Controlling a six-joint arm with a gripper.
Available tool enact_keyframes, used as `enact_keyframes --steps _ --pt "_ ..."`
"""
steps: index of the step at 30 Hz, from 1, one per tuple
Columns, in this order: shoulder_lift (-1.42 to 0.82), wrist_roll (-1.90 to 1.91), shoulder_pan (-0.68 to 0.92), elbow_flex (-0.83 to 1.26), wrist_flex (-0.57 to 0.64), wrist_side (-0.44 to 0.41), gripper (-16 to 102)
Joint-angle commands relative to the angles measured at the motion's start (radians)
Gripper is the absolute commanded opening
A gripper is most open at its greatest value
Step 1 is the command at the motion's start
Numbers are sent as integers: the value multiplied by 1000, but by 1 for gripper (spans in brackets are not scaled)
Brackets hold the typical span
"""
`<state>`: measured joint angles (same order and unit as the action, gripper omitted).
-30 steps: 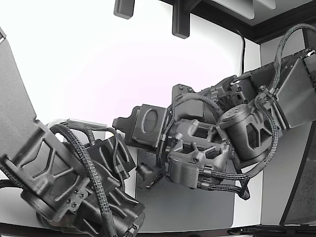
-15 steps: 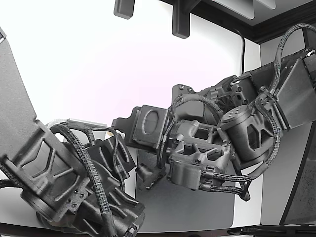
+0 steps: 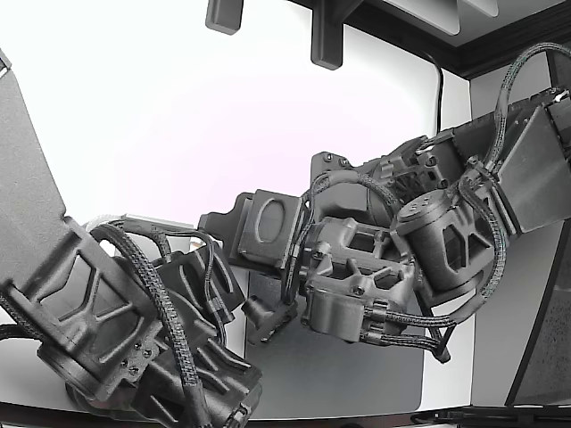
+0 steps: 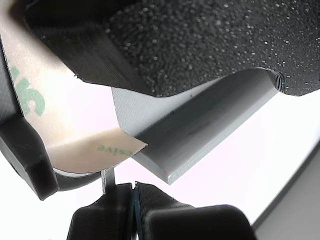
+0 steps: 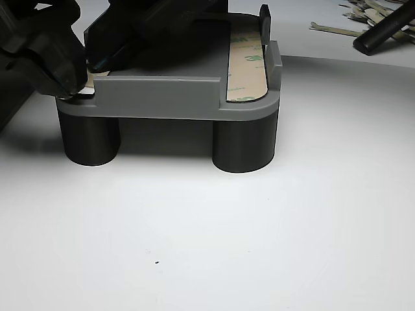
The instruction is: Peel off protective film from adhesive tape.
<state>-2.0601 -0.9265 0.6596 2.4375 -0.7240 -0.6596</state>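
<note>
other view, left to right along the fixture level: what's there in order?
Black gripper at the fixture's corner → grey fixture → tape strip with printed liner → black rod among peeled liner scraps at far right.

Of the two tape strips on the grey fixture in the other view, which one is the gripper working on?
The strip at that view's left end, mostly hidden under the gripper. The other strip, at the right end, lies fully exposed and untouched.
</note>
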Motion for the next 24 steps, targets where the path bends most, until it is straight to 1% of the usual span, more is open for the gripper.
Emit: enact_keyframes --steps 1,10,24 --pt "-14 -2 -6 -25 8 -3 -11" --pt "-9 5 -3 -44 -23 12 -11" --pt "8 11 11 -66 -37 9 -11"
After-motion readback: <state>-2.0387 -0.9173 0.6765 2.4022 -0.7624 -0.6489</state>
